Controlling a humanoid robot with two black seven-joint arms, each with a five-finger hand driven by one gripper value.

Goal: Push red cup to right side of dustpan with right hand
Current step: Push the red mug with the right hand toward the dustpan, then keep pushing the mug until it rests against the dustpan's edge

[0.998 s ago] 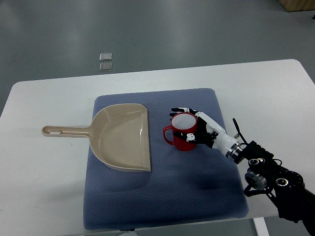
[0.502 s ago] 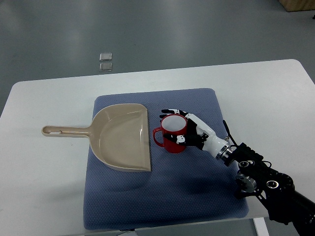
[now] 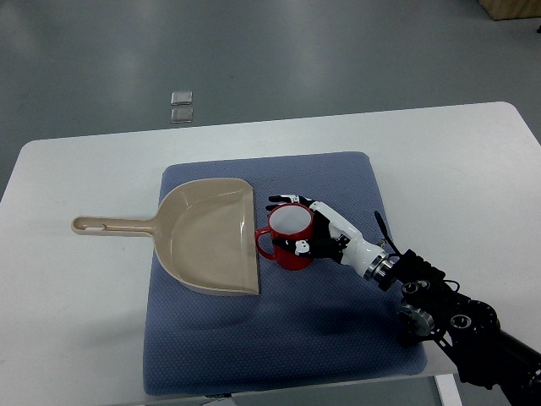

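Observation:
A red cup [image 3: 287, 238] with a white inside stands upright on the blue mat [image 3: 279, 355], its handle touching the right edge of the beige dustpan [image 3: 207, 237]. My right hand [image 3: 306, 227] presses against the cup's right side, fingers spread along its wall and rim without gripping it. Its arm [image 3: 439, 309] runs in from the lower right. The dustpan lies flat with its long handle [image 3: 110, 225] pointing left over the white table. My left arm is out of view.
The white table [image 3: 456, 161] extends around the mat on all sides. Two small clear squares [image 3: 181, 106] lie on the grey floor beyond the table's far edge.
My right hand has slid the cup leftward across the mat, from a gap beside the dustpan until its handle meets the dustpan's right edge.

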